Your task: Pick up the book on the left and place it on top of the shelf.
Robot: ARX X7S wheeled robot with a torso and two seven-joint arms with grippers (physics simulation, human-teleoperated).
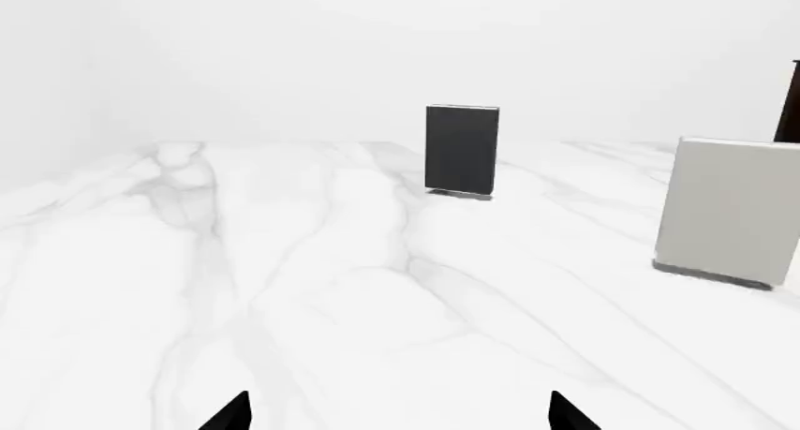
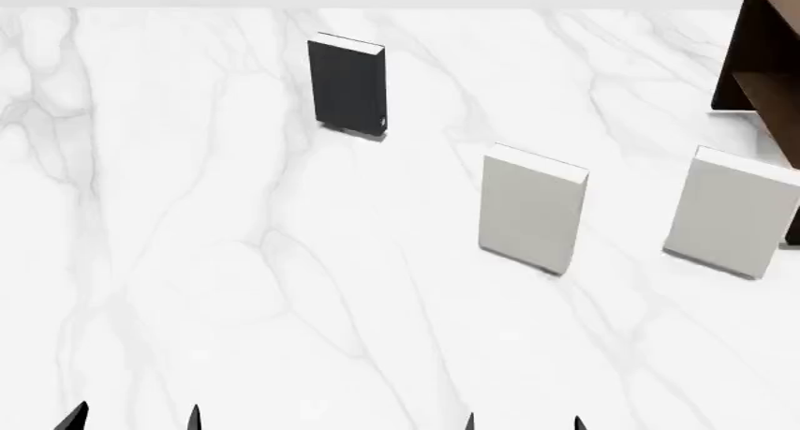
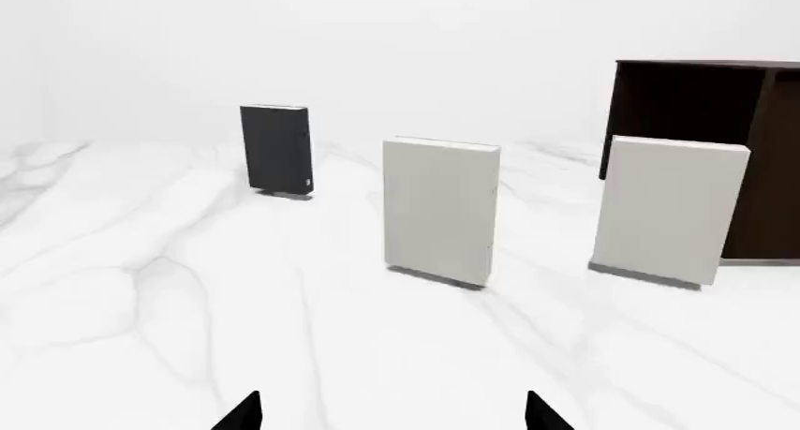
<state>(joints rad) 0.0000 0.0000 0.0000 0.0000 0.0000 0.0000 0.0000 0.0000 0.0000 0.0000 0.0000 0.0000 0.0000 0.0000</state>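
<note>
The black book stands upright on the white marble table, at the far left of the row, with pale page edges on top. It also shows as the black book and the black book in the wrist views. The dark brown shelf stands at the far right; the shelf rises behind a grey book. My left gripper and right gripper hang low at the near edge, both open and empty, far from the book. The fingertips show wide apart.
Two light grey books stand upright right of the black one: one grey book in the middle, another grey book close to the shelf. The first grey book shows beside the black book in the left wrist view.
</note>
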